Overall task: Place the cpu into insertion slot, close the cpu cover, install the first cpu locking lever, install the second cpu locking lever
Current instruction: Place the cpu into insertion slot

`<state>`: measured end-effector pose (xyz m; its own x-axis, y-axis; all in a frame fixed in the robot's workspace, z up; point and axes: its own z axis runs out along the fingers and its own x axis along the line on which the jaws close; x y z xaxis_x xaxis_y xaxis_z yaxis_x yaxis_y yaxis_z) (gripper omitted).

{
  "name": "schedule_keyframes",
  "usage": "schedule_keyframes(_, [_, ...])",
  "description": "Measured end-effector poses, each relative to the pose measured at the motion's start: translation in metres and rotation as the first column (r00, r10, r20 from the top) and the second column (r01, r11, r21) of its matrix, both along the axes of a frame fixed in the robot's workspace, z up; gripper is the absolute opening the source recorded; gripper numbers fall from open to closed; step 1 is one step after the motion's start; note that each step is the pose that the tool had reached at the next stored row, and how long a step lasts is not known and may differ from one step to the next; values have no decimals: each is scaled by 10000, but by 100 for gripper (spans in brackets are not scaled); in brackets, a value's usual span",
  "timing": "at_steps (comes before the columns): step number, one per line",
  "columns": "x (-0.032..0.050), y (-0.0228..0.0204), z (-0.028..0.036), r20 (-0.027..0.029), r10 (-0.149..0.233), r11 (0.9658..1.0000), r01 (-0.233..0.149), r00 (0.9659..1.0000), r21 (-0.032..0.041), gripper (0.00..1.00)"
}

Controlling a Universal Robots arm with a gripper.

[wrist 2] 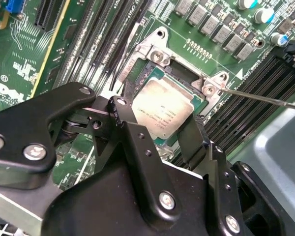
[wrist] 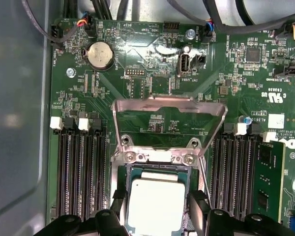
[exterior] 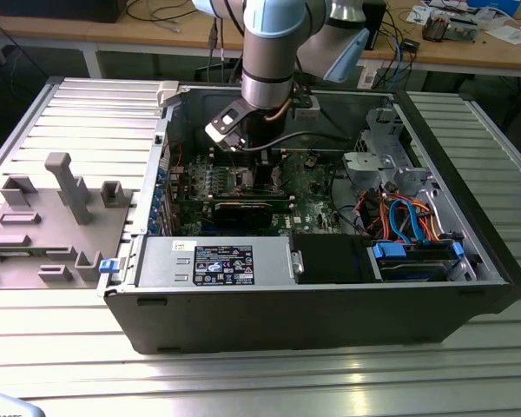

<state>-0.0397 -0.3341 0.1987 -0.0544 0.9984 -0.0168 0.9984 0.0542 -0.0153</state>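
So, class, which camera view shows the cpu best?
The second wrist view: nearly the whole silver top of the cpu shows, at the insertion slot. The first wrist view cuts off part of it; in the exterior view the arm hides it.

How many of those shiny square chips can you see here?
1: the cpu, at the insertion slot, next to the open cpu cover. Others could be hidden.

The ribbed metal table (exterior: pixel 243 382) bears an open computer case (exterior: pixel 313 317) and, just beside it, a grey fixture tray (exterior: pixel 35 239).
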Motion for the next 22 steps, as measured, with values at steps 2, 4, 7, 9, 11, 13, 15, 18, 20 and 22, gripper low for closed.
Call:
schedule_keyframes(2, [2, 0, 0, -1, 76, 10000, -76, 10000, 0, 62])
schedule_keyframes(4, [2, 0, 0, -1, 131, 9999, -131, 9999, 0, 62])
schedule_keyframes(7, [3, -1, -1, 0, 184, 9998, -184, 9998, -2, 62])
schedule_keyframes(9, [3, -4, 0, 0, 217, 9998, -217, 9998, -5, 62])
schedule_keyframes(11, [3, -9, 0, 0, 253, 9997, -253, 9997, -8, 62])
schedule_keyframes(13, [3, -9, 0, 0, 254, 9997, -254, 9997, -10, 62])
schedule_keyframes(15, [3, -10, 0, 0, 256, 9997, -256, 9997, -10, 62])
schedule_keyframes(18, [3, -10, 0, 0, 256, 9997, -256, 9997, -10, 62])
schedule_keyframes(20, [2, -10, 0, -1, 257, 9997, -257, 9997, -10, 62])
schedule_keyframes(22, [3, -10, 0, -1, 258, 9997, -258, 9997, -10, 62])
